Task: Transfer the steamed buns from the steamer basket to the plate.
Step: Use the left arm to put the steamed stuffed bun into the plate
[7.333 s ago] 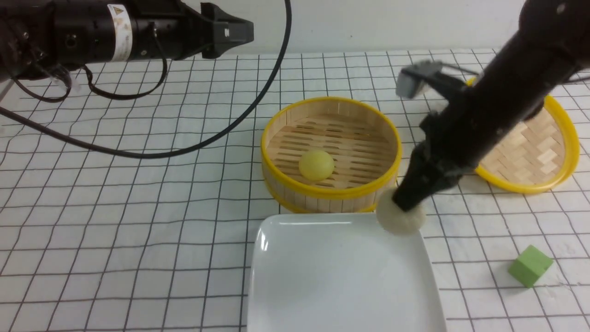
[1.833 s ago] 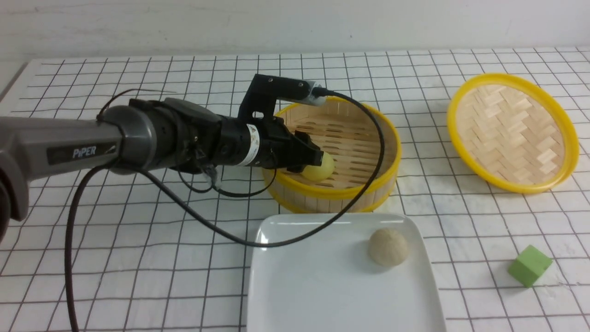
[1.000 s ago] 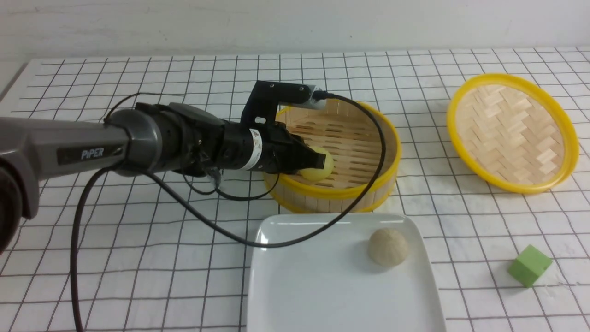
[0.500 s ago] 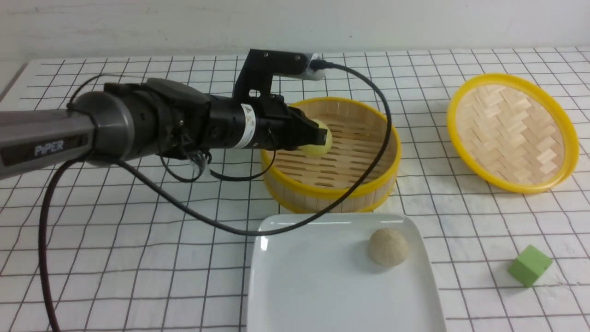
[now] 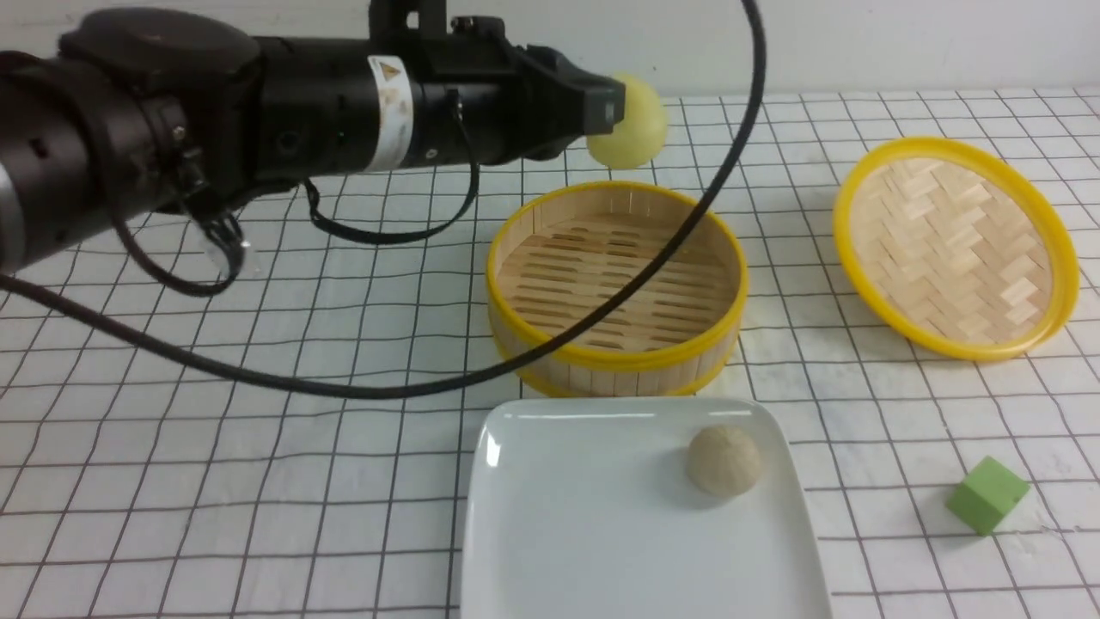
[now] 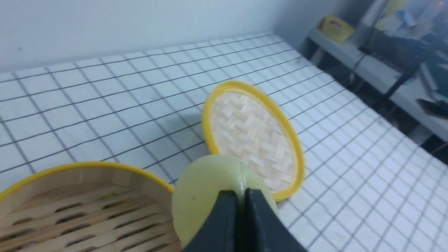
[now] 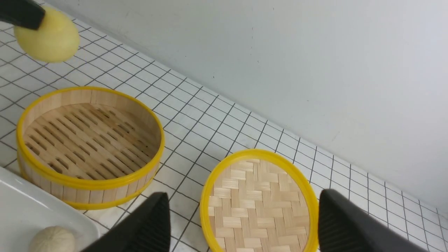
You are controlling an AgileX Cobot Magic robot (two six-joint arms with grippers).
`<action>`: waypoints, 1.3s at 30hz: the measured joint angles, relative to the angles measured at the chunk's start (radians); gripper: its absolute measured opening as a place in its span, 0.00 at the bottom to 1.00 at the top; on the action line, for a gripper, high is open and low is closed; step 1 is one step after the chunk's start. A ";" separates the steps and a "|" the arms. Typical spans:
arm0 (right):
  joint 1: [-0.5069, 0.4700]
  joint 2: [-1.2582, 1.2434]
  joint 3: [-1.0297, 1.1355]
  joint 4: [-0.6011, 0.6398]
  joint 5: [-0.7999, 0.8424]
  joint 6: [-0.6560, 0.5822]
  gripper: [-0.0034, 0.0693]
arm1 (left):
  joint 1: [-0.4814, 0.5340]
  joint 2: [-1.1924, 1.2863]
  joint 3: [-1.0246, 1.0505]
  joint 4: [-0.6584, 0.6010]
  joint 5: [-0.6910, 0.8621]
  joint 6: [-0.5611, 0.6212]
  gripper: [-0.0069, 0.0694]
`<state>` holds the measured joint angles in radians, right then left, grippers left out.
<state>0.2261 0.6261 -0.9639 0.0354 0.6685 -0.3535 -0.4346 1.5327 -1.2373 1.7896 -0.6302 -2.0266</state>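
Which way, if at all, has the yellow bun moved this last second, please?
Yes: held by the left hand, the yellow bun rose out of the steamer basket, above its far rim.

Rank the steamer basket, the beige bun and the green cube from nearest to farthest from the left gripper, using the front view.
1. The steamer basket, roughly below the left gripper, which holds the yellow bun.
2. The beige bun, on the right side of the plate.
3. The green cube, farther right, beyond the plate's right edge.
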 joint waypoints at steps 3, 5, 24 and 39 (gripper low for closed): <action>0.000 0.000 0.000 0.000 0.000 0.000 0.80 | 0.000 -0.048 0.009 0.003 -0.067 -0.072 0.11; 0.000 0.000 0.000 0.000 0.000 0.001 0.80 | 0.000 -0.073 0.021 0.003 -0.111 -0.110 0.11; 0.000 0.000 0.000 0.012 0.000 0.001 0.80 | 0.000 -0.116 0.431 0.017 -0.073 -0.136 0.11; 0.000 0.000 0.000 0.064 -0.003 0.001 0.80 | 0.000 -0.072 0.547 -0.005 0.142 -0.035 0.11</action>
<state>0.2261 0.6261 -0.9639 0.0990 0.6659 -0.3526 -0.4346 1.4605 -0.6906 1.7849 -0.4882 -2.0614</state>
